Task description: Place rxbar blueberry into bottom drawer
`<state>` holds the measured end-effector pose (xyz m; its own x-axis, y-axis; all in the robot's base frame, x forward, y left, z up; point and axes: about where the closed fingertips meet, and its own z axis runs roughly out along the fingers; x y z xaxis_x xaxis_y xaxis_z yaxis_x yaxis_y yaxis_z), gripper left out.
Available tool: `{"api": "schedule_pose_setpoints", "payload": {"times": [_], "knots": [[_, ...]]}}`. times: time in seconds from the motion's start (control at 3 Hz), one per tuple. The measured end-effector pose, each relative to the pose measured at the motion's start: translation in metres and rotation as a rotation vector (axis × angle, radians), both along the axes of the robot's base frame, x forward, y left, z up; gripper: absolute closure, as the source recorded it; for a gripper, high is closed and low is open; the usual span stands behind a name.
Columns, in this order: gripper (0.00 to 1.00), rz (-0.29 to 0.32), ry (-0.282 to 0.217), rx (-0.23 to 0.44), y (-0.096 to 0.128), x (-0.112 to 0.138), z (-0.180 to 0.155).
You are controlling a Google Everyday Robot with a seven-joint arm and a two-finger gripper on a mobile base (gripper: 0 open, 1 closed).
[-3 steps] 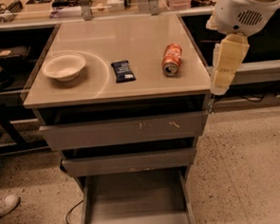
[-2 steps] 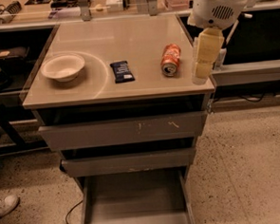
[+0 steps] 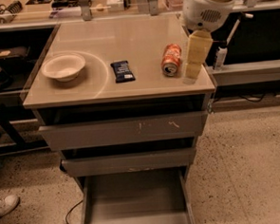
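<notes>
The rxbar blueberry (image 3: 123,71), a small flat dark navy bar, lies on the beige cabinet top (image 3: 126,43) near its middle front. The gripper (image 3: 193,71) hangs from the white arm above the top's right front corner, just right of the orange soda can (image 3: 171,59) and well right of the bar. It holds nothing that I can see. The bottom drawer (image 3: 136,204) is pulled out below, showing a plain grey floor with nothing in it.
A pale bowl (image 3: 63,67) sits on the left of the top. The two upper grey drawers (image 3: 124,131) are pushed in. A pair of white shoes (image 3: 13,219) stands on the speckled floor at the lower left. Shelving and clutter lie behind.
The arm and gripper have moved left, from beyond the cabinet's right edge to over its right front corner beside the can. The bar, can and bowl have not moved.
</notes>
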<state>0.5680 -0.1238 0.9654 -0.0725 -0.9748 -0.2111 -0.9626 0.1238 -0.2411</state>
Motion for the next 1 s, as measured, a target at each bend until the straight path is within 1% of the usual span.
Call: {"api": "schedule_pose_setpoints", "payload": {"times": [0.33, 0.67, 1.0], "knots": [[0.00, 0.085, -0.014, 0.016, 0.033, 0.030, -0.001], [0.00, 0.154, -0.028, 0.026, 0.062, 0.066, 0.004], [0.00, 0.193, -0.032, 0.022, 0.081, 0.097, 0.001]]}}
